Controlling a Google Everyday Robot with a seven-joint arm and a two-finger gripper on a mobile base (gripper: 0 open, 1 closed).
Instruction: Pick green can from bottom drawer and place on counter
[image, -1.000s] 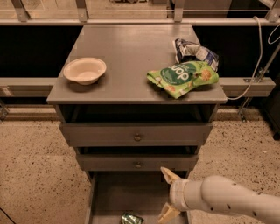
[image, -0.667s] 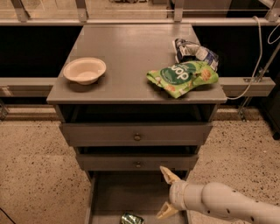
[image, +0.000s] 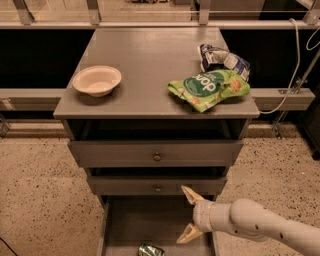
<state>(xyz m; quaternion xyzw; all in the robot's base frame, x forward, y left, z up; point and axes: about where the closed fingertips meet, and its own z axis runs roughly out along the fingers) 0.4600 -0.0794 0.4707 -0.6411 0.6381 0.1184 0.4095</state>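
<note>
low, spread claw (image: 181, 215) near green can (image: 151, 249)

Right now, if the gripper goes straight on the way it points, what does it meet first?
Probably the bottom drawer's left wall. The gripper, jaws open, hovers over the drawer pointing left; the green can lies off that line.

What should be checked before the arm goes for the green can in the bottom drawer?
1. Bottom drawer pulled open: ok.
2. Green can in sight on the drawer floor: ok, though the picture's lower edge cuts it off.
3. Gripper jaws open and holding nothing: ok.
4. Gripper lined up on the can: not ok; it is at the drawer's right side, apart from the can.
5. Bare counter between bowl and green snack bag: ok.
6. Can upright or lying: cannot tell.
</note>
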